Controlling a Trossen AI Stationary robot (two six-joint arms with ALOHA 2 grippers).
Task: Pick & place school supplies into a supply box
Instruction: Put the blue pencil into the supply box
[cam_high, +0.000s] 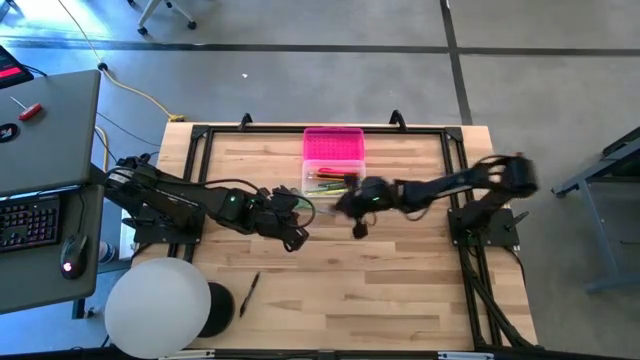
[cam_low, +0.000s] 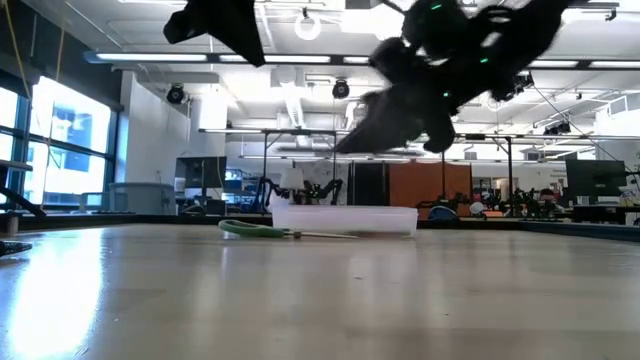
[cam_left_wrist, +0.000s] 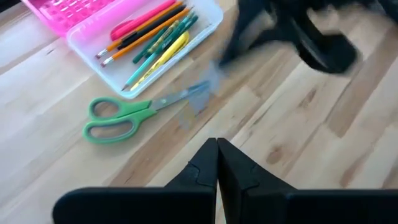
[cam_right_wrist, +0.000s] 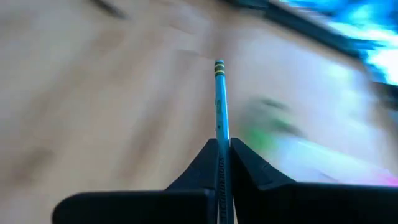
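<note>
The supply box has a pink lid (cam_high: 333, 143) and a clear base (cam_left_wrist: 198, 36) that holds several pens and pencils (cam_left_wrist: 149, 38). The green-handled scissors (cam_left_wrist: 118, 118) lie flat on the table beside the base and also show in the low view (cam_low: 262, 230). My left gripper (cam_left_wrist: 217, 155) is shut and empty; it hovers above the table on the near side of the scissors (cam_high: 293, 238). My right gripper (cam_right_wrist: 222, 152) is shut on a light-blue pencil (cam_right_wrist: 219, 99) and is in the air near the box (cam_high: 358, 222), blurred by motion. My right gripper pinches the light-blue pencil between its two fingers. The pencil lies along the fingers, and its banded end (cam_right_wrist: 219, 68) sticks out ahead of the fingertips. It is lifted clear of the table.
A black pen (cam_high: 248, 293) lies alone on the table near its near-left corner, next to a large white dome (cam_high: 158, 305). A black frame (cam_high: 200, 135) borders the table. A desk with a keyboard (cam_high: 30, 220) stands to the left. Bare wood (cam_high: 400, 290) lies near the front edge.
</note>
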